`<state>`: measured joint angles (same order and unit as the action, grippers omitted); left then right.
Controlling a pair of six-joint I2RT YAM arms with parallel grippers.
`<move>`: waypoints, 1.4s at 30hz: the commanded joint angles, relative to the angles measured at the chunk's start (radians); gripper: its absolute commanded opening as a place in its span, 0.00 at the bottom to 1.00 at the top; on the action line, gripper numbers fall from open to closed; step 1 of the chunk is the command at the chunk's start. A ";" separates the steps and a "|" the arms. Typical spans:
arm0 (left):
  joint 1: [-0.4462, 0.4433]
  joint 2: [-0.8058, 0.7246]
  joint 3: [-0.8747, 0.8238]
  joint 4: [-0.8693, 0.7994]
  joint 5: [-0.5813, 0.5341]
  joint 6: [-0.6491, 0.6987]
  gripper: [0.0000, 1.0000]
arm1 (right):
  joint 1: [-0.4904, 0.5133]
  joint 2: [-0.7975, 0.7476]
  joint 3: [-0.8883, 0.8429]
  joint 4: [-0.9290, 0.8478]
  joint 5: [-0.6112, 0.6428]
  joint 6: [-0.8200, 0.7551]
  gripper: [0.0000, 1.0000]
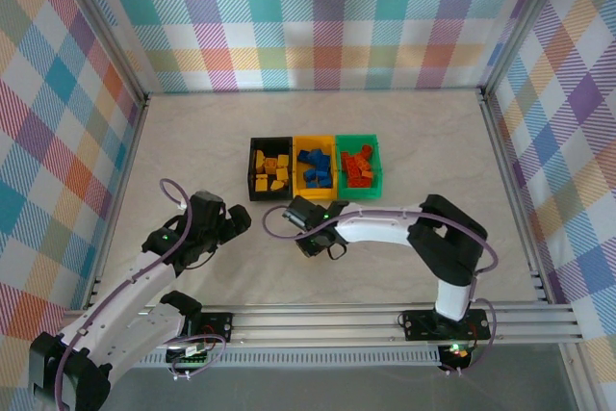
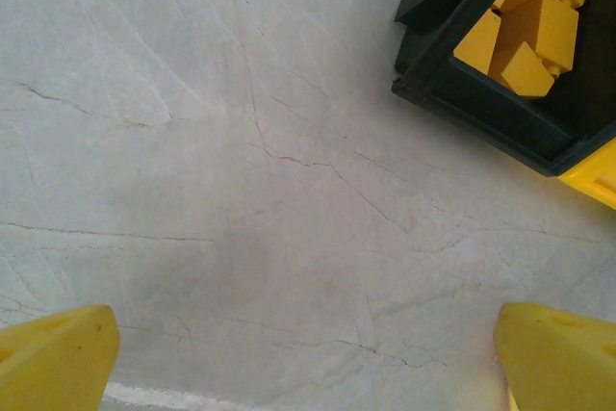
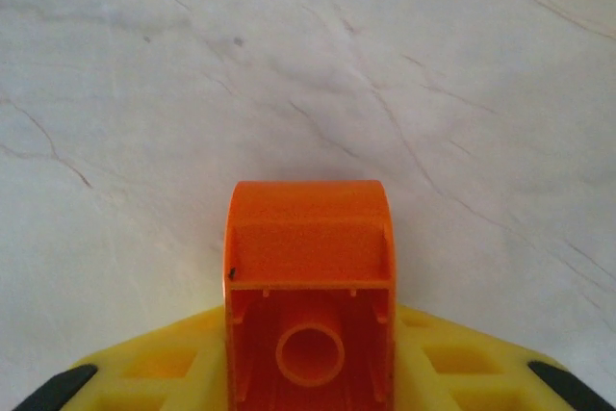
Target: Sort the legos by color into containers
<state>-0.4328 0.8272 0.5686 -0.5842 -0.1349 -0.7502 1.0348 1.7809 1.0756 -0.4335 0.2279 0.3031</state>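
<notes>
**Taking the orange brick to the green bin**

The marbled tabletop (image 1: 423,141) carries three joined containers in a row near its middle. The black bin (image 1: 271,196) holds yellow bricks (image 1: 270,170), the yellow bin (image 1: 315,193) holds blue bricks (image 1: 314,168), and the green bin (image 1: 359,194) holds orange-red bricks (image 1: 358,168). We judge that each colour goes by what already lies in a bin, not by the bin's own colour. That makes the green bin at the right end our target.

The right gripper (image 1: 302,221) hovers just in front of the yellow bin, clenched on an orange brick (image 3: 310,267). The brick's hollow underside faces the wrist camera, and its far end juts past the fingertips over bare tabletop. The left gripper (image 2: 308,358) hangs released and holds nothing, its yellow fingers (image 2: 58,353) wide apart near the black bin's front corner.

To do this step well, we would first lift the brick above rim height. Then we would swing it rightward past the yellow bin and centre it over the green bin before letting go. The bins share walls, so a release near the divider could drop the brick among the blue ones. We would also release low, so that the brick does not bounce off the pile. The left arm stands apart from this path and need not move.
</notes>
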 commanded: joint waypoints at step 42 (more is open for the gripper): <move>0.117 0.336 -0.013 0.756 -0.540 0.460 1.00 | -0.561 -0.689 -0.392 0.355 0.023 0.153 1.00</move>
<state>-0.3813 1.0576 0.5320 -0.0353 -0.4946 -0.4915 0.4770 1.1427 0.7116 -0.1425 0.2028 0.4274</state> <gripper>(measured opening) 0.998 0.996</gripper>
